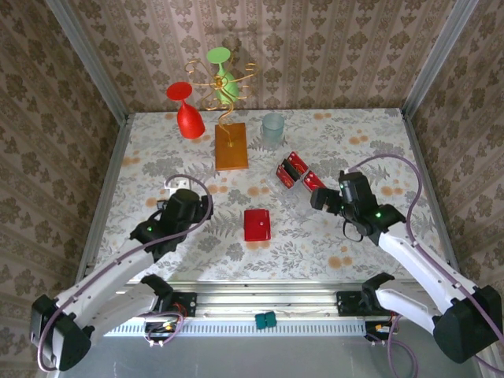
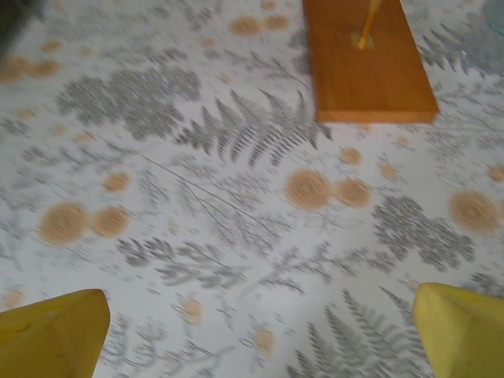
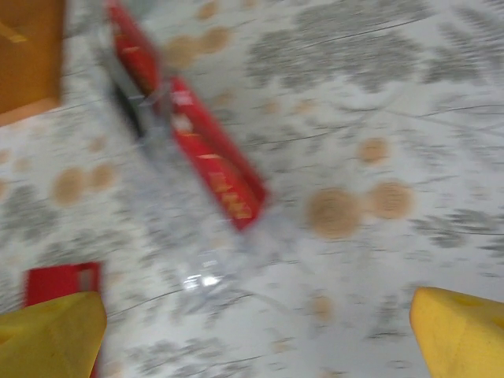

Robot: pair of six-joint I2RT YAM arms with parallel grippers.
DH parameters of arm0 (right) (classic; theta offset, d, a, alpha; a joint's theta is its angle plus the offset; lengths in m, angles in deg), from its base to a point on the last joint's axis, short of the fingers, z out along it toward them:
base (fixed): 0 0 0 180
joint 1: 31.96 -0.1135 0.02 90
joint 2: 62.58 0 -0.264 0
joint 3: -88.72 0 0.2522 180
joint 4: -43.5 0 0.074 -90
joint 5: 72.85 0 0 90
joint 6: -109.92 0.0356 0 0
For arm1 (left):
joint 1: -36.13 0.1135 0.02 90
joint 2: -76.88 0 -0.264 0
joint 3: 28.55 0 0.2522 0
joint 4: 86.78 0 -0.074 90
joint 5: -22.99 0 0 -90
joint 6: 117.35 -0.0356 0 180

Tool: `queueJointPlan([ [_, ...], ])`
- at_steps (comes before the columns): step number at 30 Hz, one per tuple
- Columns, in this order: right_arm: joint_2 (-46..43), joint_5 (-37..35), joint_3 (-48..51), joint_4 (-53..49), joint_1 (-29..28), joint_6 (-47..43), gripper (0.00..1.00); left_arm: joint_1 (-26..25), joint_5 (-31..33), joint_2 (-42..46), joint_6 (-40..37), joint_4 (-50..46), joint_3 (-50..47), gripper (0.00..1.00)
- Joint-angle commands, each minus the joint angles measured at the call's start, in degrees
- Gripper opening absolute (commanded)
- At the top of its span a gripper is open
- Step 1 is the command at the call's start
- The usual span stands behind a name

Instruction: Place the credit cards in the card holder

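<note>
**Fern-print cloth, both claws spread, wallet lying free**

From above, a cloth of grey ferns and orange blossoms covers the desk [image 1: 157, 153], closed in on three sides by brown damask wallpaper. The orange wooden block [image 1: 231, 146] sits toward the far side. The credit cards [image 1: 292, 168] lie to the right of the block in a clear tray [image 1: 302, 175]. The card holder [image 1: 257, 224] lies flat on the cloth, nearer the arms than the block and well apart from it.

At the left wrist, the left claw [image 2: 260, 327] has its yellow fingers [image 2: 59, 335] far apart over bare cloth, with the block up and to the right.

At the right wrist the picture is blurred. The right claw [image 3: 256, 331] is spread wide with nothing between its fingers. The cards lie in the tray to the right of the block, and the card holder is below it, partly behind one finger.
</note>
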Motion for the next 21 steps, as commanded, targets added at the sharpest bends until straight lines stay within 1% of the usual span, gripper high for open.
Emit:
queueJointPlan([
  [1,-3.3,-15.4,2.3,5.0,2.1,-1.8,1.00,3.7,5.7,2.9,-10.3,6.4,-2.0,1.00],
  [4,-3.5,-20.0,3.8,9.3,5.0,-2.4,1.00,8.6,5.8,3.9,-15.2,10.8,-3.4,1.00],
  [8,-0.6,-19.0,4.1,14.2,9.4,-5.7,1.00,16.2,4.1,3.3,-19.8,14.8,-4.7,1.00],
  [11,3.5,-21.3,3.5,17.1,11.6,-8.2,1.00,20.6,2.4,2.3,-21.1,19.1,-6.3,1.00],
  [13,6.7,-26.4,2.7,17.8,12.6,-7.7,1.00,22.2,2.2,1.1,-23.0,24.7,-8.6,1.00],
  [14,8.3,-29.0,2.6,18.9,13.2,-7.7,1.00,22.6,1.9,0.2,-24.8,29.1,-10.2,1.00],
  [17,12.3,-32.6,2.7,23.2,15.2,-7.7,1.00,23.9,0.6,-4.4,-28.3,40.4,-13.6,1.00],
  [19,15.5,-31.6,3.3,27.6,16.4,-8.6,1.00,25.3,-0.6,-8.9,-28.6,44.3,-14.0,1.00],
  [21,18.7,-26.2,4.7,36.0,17.1,-13.7,1.00,26.5,-2.2,-14.0,-29.5,49.0,-14.4,1.00],
])
